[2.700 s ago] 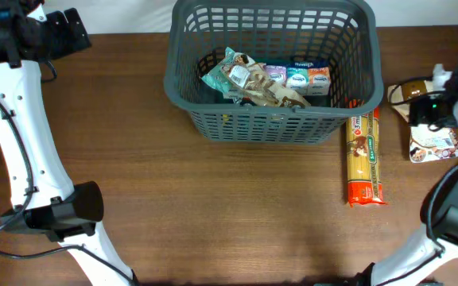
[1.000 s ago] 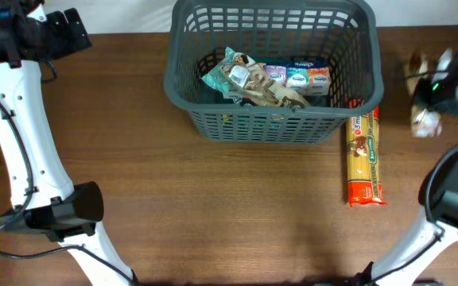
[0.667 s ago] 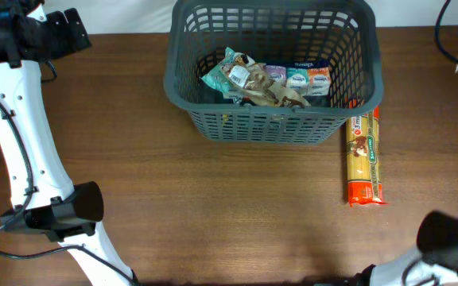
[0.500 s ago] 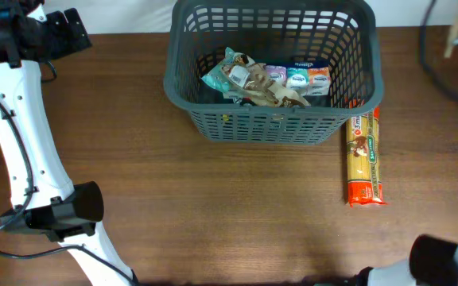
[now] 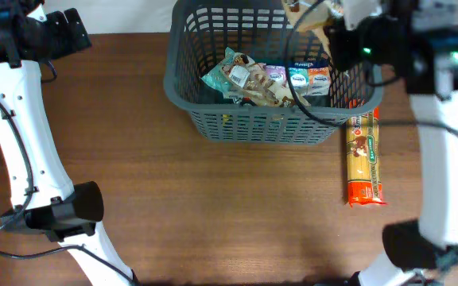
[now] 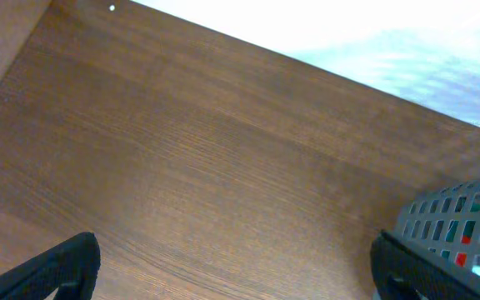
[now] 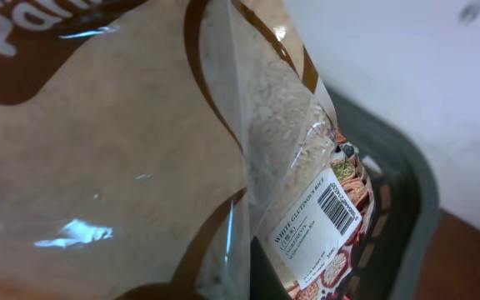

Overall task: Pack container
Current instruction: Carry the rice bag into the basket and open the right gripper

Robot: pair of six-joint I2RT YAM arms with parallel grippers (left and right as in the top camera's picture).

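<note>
The container [image 5: 213, 119], a dark grey slotted basket, stands at the table's back centre with several packets [image 5: 265, 79] in it. My right gripper [image 5: 334, 17] hangs over its back right corner, shut on a brown-and-clear rice packet [image 5: 305, 11]. In the right wrist view this rice packet [image 7: 123, 158], with a white label, fills the frame; one dark finger [image 7: 263, 273] shows under it, and the container rim [image 7: 413, 196] lies beyond. My left gripper [image 5: 64, 32] is at the far left, away from the basket. Its fingers [image 6: 61, 265] stand wide open over bare table, and a container corner [image 6: 465, 212] shows at the right.
A long orange spaghetti pack [image 5: 364, 159] lies on the table just right of the basket, lengthwise towards the front. The white left arm [image 5: 22, 151] runs down the left side. The table's far edge meets a white surface [image 6: 373, 33].
My right arm swung from the table's far right edge to above the basket's back right corner, carrying the rice packet. The left arm stayed where it was.
</note>
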